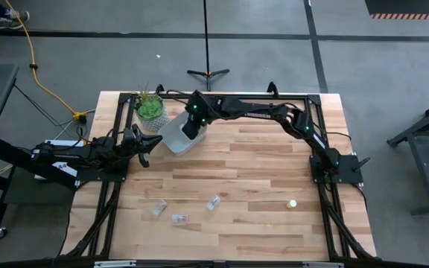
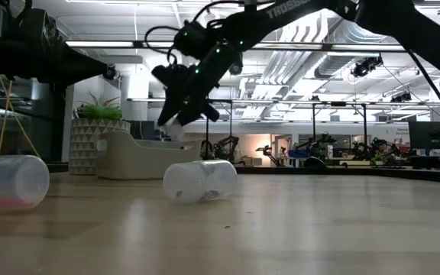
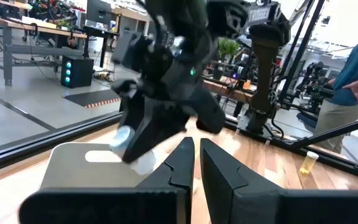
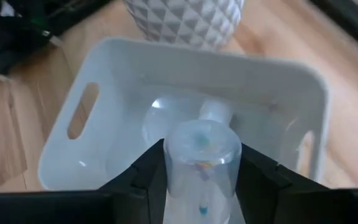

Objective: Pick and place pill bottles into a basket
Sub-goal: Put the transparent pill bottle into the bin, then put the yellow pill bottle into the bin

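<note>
Clear bottle [image 4: 202,163] clamped in right gripper [image 4: 201,177] above basket [image 4: 73,155]; left gripper [image 3: 193,163] closed.

Two dark, near-black jointed arms are seen, built of slender tubular links joined by bulkier rounded housings. Small green indicator lights glow on the right arm's wrist housing [image 1: 196,109], and black cables are looped along its links. Pale lettering is printed on the upper link in the low view. The left gripper [image 3: 194,163] is formed of two flat, matte black angular fingers. The right gripper [image 4: 202,182] shows two broad black wedge-shaped fingers.
</note>
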### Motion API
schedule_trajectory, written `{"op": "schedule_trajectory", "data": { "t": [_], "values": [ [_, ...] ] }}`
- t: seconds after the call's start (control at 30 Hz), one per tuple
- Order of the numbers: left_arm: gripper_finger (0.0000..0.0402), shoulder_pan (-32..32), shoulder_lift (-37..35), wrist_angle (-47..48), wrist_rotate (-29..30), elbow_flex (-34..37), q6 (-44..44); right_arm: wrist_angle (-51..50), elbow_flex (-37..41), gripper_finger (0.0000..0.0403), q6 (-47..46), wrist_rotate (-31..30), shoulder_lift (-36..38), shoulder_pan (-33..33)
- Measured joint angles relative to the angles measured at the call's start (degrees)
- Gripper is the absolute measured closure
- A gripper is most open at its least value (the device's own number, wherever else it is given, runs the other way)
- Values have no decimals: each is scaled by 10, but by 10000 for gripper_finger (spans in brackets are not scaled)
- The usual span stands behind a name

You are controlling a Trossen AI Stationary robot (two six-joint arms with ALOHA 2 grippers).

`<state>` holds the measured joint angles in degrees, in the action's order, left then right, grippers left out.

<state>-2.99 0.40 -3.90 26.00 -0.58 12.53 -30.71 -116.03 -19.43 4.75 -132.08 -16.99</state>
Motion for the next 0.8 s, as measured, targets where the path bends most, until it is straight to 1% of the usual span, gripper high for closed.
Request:
{"op": "schedule_trajectory", "data": {
  "t": [0.17, 0.27, 0.57, 0.8],
  "values": [
    [337, 0, 0, 0, 0, 0, 0, 1, 0, 264, -1, -28, -10, 2],
    [337, 0, 0, 0, 0, 0, 0, -7, 0, 262, -1, -28, -11, 1],
    [337, 0, 0, 0, 0, 0, 0, -35, 0, 231, 4, -27, -11, -2],
    [337, 0, 0, 0, 0, 0, 0, -34, 0, 231, 4, -22, -11, -3]
  ]
}}
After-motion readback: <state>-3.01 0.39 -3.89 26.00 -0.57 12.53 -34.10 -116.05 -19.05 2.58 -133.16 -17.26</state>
